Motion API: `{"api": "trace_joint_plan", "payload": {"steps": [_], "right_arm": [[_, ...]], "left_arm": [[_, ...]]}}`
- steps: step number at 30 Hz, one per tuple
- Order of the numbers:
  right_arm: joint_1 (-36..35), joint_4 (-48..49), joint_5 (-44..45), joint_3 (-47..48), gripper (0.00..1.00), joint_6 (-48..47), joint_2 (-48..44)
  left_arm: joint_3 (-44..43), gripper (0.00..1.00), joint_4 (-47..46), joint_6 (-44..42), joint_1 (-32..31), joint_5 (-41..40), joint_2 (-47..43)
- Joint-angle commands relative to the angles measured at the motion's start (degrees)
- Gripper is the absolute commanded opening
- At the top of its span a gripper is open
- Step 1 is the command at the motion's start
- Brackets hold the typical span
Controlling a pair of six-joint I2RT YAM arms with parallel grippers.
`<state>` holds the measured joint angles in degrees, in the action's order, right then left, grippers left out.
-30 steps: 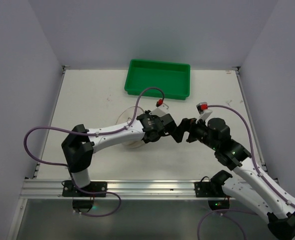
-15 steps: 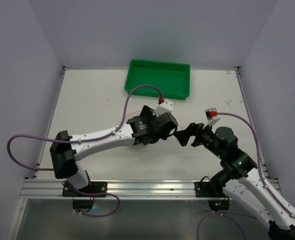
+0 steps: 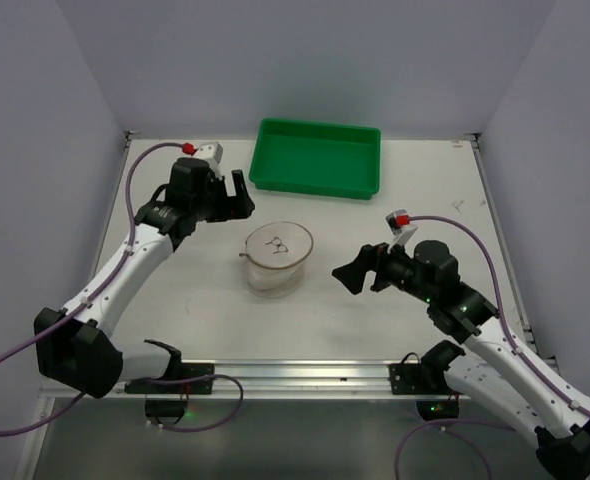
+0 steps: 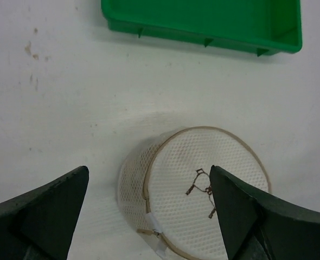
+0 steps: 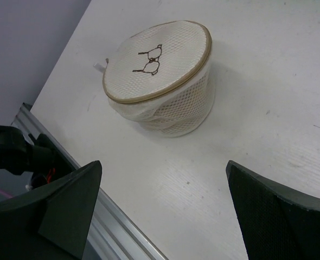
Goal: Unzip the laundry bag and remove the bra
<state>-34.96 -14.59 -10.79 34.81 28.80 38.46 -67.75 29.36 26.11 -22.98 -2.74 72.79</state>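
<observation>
The laundry bag (image 3: 275, 258) is a round cream mesh pouch that stands mid-table with its flat top up, a small brown bra emblem on it. Its tan rim, white tab and small zipper pull (image 4: 155, 233) face the left wrist camera. The bra is hidden. My left gripper (image 3: 241, 195) hovers open, behind and left of the bag, holding nothing. In its wrist view the left gripper (image 4: 149, 172) frames the bag (image 4: 203, 195). My right gripper (image 3: 353, 276) is open and empty to the right of the bag, apart from it. Its wrist view has the bag (image 5: 159, 76) beyond the right gripper (image 5: 164, 165).
A green rectangular tray (image 3: 317, 158) sits at the back of the table, just behind the bag and close to the left gripper. The aluminium rail (image 3: 275, 375) runs along the near edge. Purple cables loop off both arms.
My left gripper was shut above the bag. It opened, and the arm swung away to the back left, uncovering the bag. The right gripper barely shifted.
</observation>
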Motion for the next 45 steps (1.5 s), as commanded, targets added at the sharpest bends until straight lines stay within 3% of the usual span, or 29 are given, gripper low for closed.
{"api": "trace_joint_plan", "payload": {"steps": [1,7,10,16,18,19,21,22,28,31,34,38,43,45], "right_arm": [[-0.3,3.7,-3.6,2.7,0.99,-1.8,0.9],[-0.3,4.8,-4.6,2.9,0.99,-1.8,2.6],[-0.3,5.4,-4.7,2.5,0.99,-1.4,2.6],[-0.3,6.1,-5.4,2.2,0.99,-1.5,3.1],[-0.5,6.2,-6.3,2.3,0.99,-1.9,3.5],[-0.5,6.6,-6.7,2.5,0.99,-2.2,3.7],[-1.0,6.5,-7.1,2.9,0.99,-2.8,4.5],[-1.2,6.6,-7.1,3.5,0.99,-2.9,5.0],[-7.9,6.9,0.6,8.5,0.99,-2.5,11.4],[-15.4,5.3,10.2,13.2,0.95,-2.2,18.0],[-21.6,5.2,15.0,17.6,0.92,-0.6,24.8],[-27.1,6.1,20.4,22.2,0.82,1.2,31.3],[-30.9,5.7,21.4,27.8,0.65,3.4,38.3],[-31.6,4.8,23.1,28.6,0.62,4.3,40.9]], "left_arm": [[6.3,0.95,-6.4,-1.4,6.4,20.1,3.2],[9.6,0.85,-11.7,-1.6,9.6,32.4,12.0],[10.4,0.69,-13.8,-1.0,10.3,36.4,14.8],[13.1,0.51,-17.6,1.0,10.3,42.8,16.9],[14.7,0.34,-19.3,1.7,10.4,43.9,15.8],[16.2,0.16,-19.8,2.7,10.3,44.6,15.3],[17.9,0.02,-21.4,4.0,10.3,44.8,12.9],[19.8,0.00,-22.0,6.0,10.3,44.3,11.7],[29.1,0.00,-25.7,20.5,7.4,29.9,-4.3],[33.0,0.00,-25.8,30.9,1.9,13.9,-12.7],[37.8,0.00,-27.0,41.1,-3.3,4.8,-19.4],[42.4,0.00,-27.3,48.9,-4.4,-0.5,-24.6],[44.0,0.00,-27.4,51.1,-4.6,-2.3,-27.8],[44.7,0.00,-27.1,51.9,-4.6,-2.5,-28.9]]}}
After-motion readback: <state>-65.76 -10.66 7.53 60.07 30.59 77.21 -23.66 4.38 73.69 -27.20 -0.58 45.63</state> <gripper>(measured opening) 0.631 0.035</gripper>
